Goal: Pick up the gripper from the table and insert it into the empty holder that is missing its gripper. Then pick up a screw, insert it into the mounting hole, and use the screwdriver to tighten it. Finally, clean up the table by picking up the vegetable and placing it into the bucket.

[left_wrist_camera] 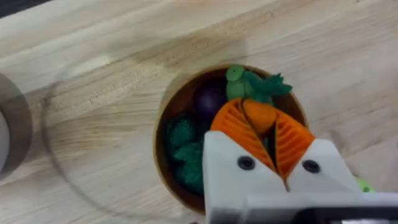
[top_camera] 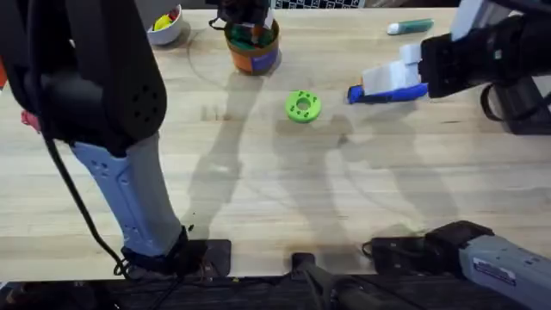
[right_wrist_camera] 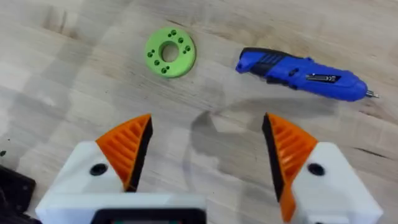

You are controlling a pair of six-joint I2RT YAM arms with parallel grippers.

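- While the left tool (left_wrist_camera: 273,146) hangs over the bucket (left_wrist_camera: 171,124) at the far side of the desk (top_camera: 258,172), its orange pads are pinching the vegetable (left_wrist_camera: 258,112) right above the rim.
- Green leafy top pointing out past the fingertips, the carrot's body sits wedged between the pads, over the other toy produce already inside: something purple and dark green pieces.
- By my read we're on the last step, the cleanup, and it's nearly done!
- Over on the right, the right tool (right_wrist_camera: 208,155) is spread wide and empty, hovering above bare desk.
- Just beyond it lies the screwdriver (right_wrist_camera: 305,74) flat on the wood, with a green disc (right_wrist_camera: 170,51) to its left, the two apart.
- Next move, I'd say: spread the left pads and let the carrot drop, keeping it centred so it doesn't catch the rim.
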